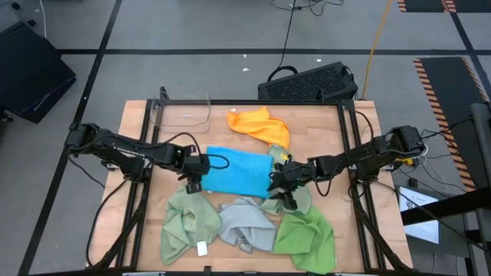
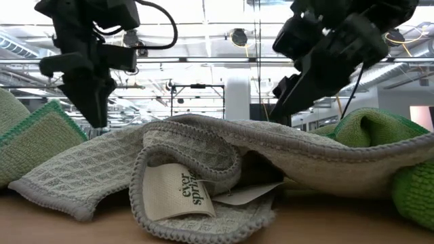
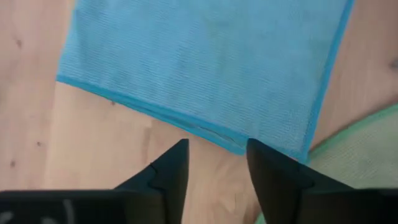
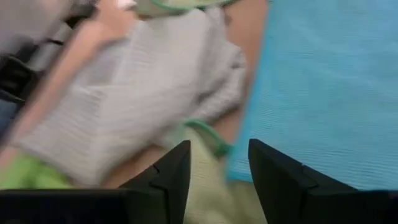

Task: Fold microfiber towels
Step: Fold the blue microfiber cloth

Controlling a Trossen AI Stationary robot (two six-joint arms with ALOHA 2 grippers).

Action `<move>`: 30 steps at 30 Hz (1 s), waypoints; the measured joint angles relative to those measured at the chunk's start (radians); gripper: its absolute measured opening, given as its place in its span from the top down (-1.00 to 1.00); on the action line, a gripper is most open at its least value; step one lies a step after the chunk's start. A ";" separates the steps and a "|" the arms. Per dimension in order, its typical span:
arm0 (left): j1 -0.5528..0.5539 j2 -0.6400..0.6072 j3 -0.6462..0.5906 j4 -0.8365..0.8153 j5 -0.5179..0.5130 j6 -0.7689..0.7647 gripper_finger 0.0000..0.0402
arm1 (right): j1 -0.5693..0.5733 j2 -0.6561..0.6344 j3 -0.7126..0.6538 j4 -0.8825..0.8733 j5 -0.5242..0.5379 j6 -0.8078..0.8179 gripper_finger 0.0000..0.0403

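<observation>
A bright blue towel (image 1: 238, 170) lies flat on the middle of the wooden table (image 1: 322, 138). My left gripper (image 1: 193, 182) is open at its near left corner; its fingers (image 3: 214, 168) stand just short of the towel's left edge. My right gripper (image 1: 280, 192) is open over the blue towel's near right corner (image 4: 249, 168), above a pale sage green towel (image 4: 205, 140). An orange towel (image 1: 261, 126) lies crumpled at the far side. Another sage green towel (image 1: 188, 218), a light grey towel (image 1: 245, 222) and a bright green towel (image 1: 307, 234) lie crumpled along the near edge.
A clear plastic container (image 1: 184, 111) stands at the table's far left corner. A black device (image 1: 311, 83) sits on the floor beyond the far edge. In the low view the grey towel with its white label (image 2: 180, 193) fills the foreground, both arms above it.
</observation>
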State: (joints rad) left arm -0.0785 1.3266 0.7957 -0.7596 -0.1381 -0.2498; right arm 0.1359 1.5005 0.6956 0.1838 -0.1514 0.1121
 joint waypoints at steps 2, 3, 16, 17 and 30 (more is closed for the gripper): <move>0.018 0.001 0.019 0.005 -0.015 0.012 0.10 | -0.021 -0.010 -0.001 -0.020 0.041 -0.041 0.28; 0.028 0.001 0.031 0.005 -0.025 0.016 0.08 | -0.031 -0.011 0.001 -0.017 0.051 -0.061 0.29; 0.174 0.010 0.050 0.219 -0.099 0.186 0.06 | -0.085 -0.023 0.001 -0.027 0.230 -0.070 0.31; 0.186 0.017 0.050 0.233 -0.099 0.207 0.05 | -0.085 -0.023 0.001 -0.027 0.234 -0.070 0.31; 0.266 0.216 0.049 0.264 -0.142 0.401 -0.13 | -0.091 -0.023 -0.054 0.105 0.229 -0.270 0.31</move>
State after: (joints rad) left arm 0.1876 1.5422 0.8444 -0.4955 -0.2802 0.1516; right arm 0.0452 1.4776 0.6412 0.2891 0.0780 -0.1581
